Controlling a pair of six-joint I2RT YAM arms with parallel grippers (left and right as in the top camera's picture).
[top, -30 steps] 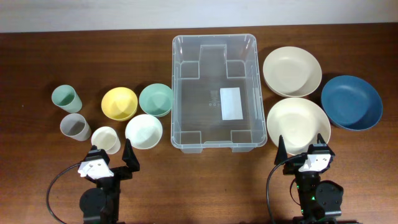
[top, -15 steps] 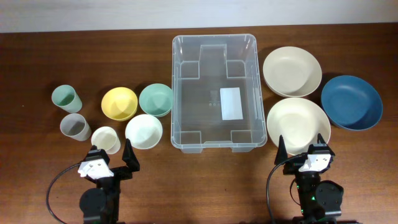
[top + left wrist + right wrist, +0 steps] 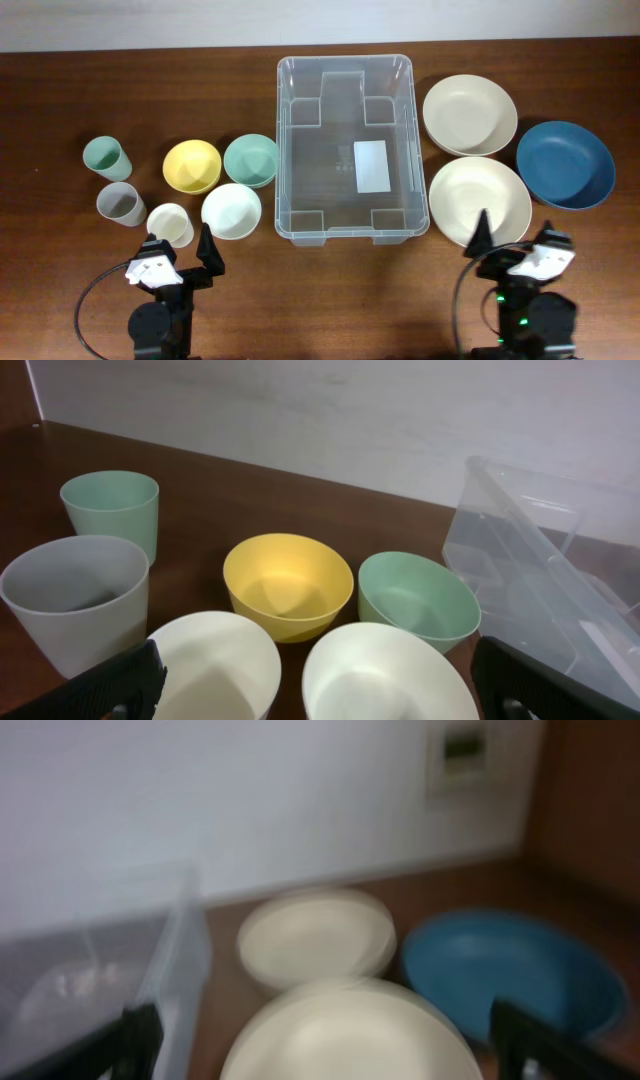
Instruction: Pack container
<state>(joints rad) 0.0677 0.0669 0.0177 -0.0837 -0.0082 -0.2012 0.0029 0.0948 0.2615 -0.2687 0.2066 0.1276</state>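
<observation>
The right gripper (image 3: pixel 518 248) has shifted right and turned since the earlier frames. The left gripper (image 3: pixel 178 248) has not moved.

1. Right gripper: fingers spread wide, holding nothing. In the overhead view one finger overlaps the near edge of the near cream plate (image 3: pixel 480 195). The right wrist view is blurred.
2. Left gripper: fingers spread wide, holding nothing. It sits at the near table edge, just beside the cream cup (image 3: pixel 170 223) and the white bowl (image 3: pixel 231 210).
3. Container (image 3: pixel 330 170): upright at the table centre, apart from both grippers. Nothing lies in it. A white label (image 3: pixel 372 166) shows on its base.
4. Left of the container: green bowl (image 3: pixel 251 160) just beside its wall, then yellow bowl (image 3: pixel 192 166), grey cup (image 3: pixel 120 204) and green cup (image 3: pixel 104 157).
5. Right of the container: far cream plate (image 3: pixel 470 115) behind the near cream plate, and the blue bowl (image 3: pixel 565 164) furthest right.
</observation>
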